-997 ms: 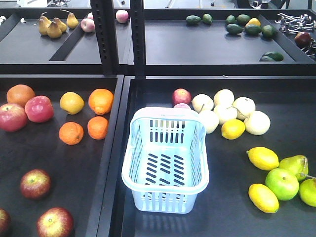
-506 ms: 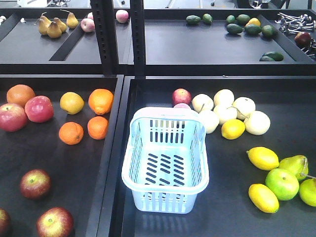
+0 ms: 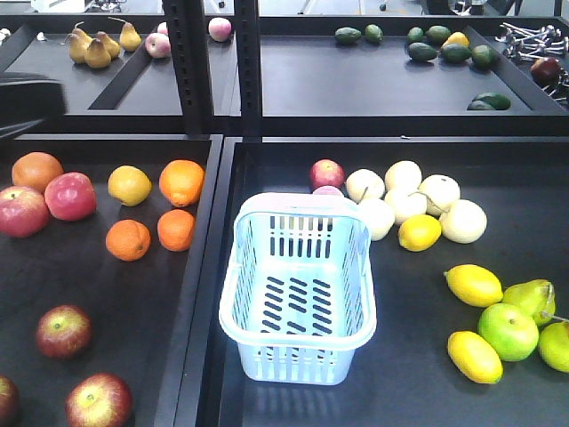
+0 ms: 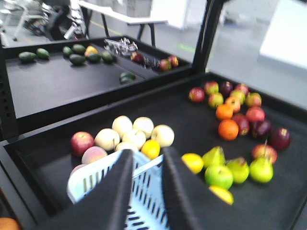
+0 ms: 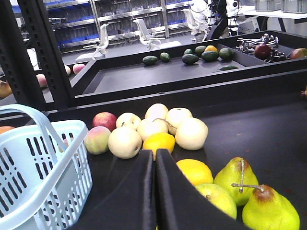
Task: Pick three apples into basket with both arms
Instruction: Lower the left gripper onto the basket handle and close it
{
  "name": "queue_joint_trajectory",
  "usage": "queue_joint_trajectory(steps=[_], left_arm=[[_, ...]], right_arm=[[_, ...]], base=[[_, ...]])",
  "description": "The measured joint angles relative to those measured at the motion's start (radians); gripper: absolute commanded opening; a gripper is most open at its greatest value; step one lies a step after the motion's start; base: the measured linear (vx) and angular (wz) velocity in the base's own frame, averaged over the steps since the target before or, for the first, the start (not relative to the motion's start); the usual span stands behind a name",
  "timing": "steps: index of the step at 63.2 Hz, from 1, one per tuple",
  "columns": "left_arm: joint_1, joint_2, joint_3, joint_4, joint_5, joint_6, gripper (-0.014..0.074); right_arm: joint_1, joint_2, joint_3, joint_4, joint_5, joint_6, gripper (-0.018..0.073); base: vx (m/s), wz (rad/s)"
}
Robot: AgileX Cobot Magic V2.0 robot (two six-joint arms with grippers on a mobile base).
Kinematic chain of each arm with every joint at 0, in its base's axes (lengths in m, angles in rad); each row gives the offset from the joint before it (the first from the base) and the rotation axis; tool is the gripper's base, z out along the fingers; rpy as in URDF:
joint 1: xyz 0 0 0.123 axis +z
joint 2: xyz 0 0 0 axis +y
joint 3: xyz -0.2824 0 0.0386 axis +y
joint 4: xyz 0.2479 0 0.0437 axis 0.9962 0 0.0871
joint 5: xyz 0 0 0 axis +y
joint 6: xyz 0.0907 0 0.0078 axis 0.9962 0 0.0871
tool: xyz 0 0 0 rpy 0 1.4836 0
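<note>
Three dark maroon-red apples lie at the front left of the left tray: one (image 3: 64, 331), a second (image 3: 100, 400), and a third cut off by the edge (image 3: 4, 398). The pale blue basket (image 3: 298, 285) stands empty in the right tray. A blurred black piece of the left arm (image 3: 31, 100) shows at the upper left. My left gripper (image 4: 146, 155) is open and holds nothing, with the basket (image 4: 91, 182) ahead of it. My right gripper (image 5: 154, 153) is shut and empty, with the basket (image 5: 38, 163) to its left. The apples do not show in either wrist view.
Oranges (image 3: 181, 182) and brighter pink-red apples (image 3: 69, 196) lie at the back of the left tray. Pale round fruit (image 3: 418, 200), lemons (image 3: 473, 285) and green fruit (image 3: 508, 331) lie right of the basket. A raised divider (image 3: 209, 267) separates the trays. Black shelf posts (image 3: 191, 62) stand behind.
A blurred black part of the left arm has come into the front view at the upper left. The fruit and the basket have not moved.
</note>
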Motion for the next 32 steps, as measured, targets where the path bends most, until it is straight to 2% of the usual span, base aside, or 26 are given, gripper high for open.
queue_joint_trajectory(steps=[9, 17, 26, 32], left_arm=[[0.0, 0.134, -0.081, 0.03, 0.055, 0.089, 0.0518], [-0.018, 0.255, -0.154, 0.045, 0.085, 0.163, 0.0545], [-0.106, 0.379, -0.244, 0.074, 0.093, 0.235, 0.0538], [-0.194, 0.463, -0.307, 0.139, 0.087, 0.267, 0.0538]], right_arm=[[0.0, 0.0, 0.0, 0.0, 0.0, 0.0, -0.0004], [0.0, 0.0, 0.0, 0.0, 0.0, 0.0, -0.0004], [0.0, 0.0, 0.0, 0.0, 0.0, 0.0, -0.0004], [0.0, 0.0, 0.0, 0.0, 0.0, 0.0, -0.0004]], base=[[0.0, 0.0], [0.0, 0.0], [0.0, 0.0], [0.0, 0.0]])
